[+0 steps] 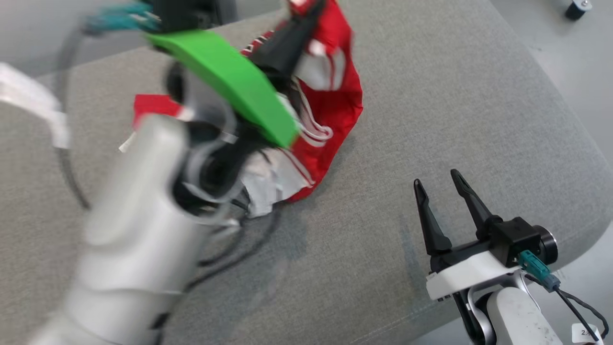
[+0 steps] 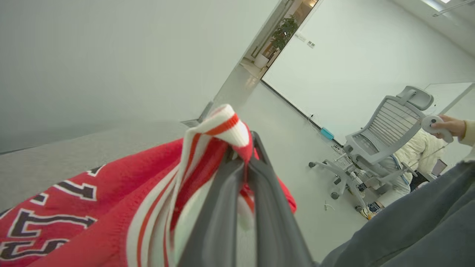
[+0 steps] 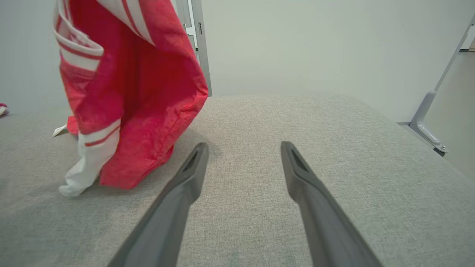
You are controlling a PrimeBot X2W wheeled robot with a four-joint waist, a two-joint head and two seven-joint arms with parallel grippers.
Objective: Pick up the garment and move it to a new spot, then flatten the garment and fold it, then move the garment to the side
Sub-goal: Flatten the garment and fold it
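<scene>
The garment (image 1: 335, 100) is a red knit top with white and red striped trim and dark lettering. It hangs from my left gripper (image 1: 306, 9), which is raised at the top of the head view and shut on its striped edge (image 2: 222, 126). Its lower end (image 3: 130, 163) still rests on the grey cushion. My right gripper (image 1: 438, 184) stands open and empty low at the right, above the cushion, its fingers (image 3: 193, 167) to the right of the hanging garment.
A grey fabric cushion (image 1: 455, 120) is the work surface, with its edge at the right and front. A green bracket (image 1: 230, 76) and dark cables ride on my blurred left arm. An office chair (image 2: 386, 129) and a person's hand holding a controller (image 2: 441, 128) are off to the side.
</scene>
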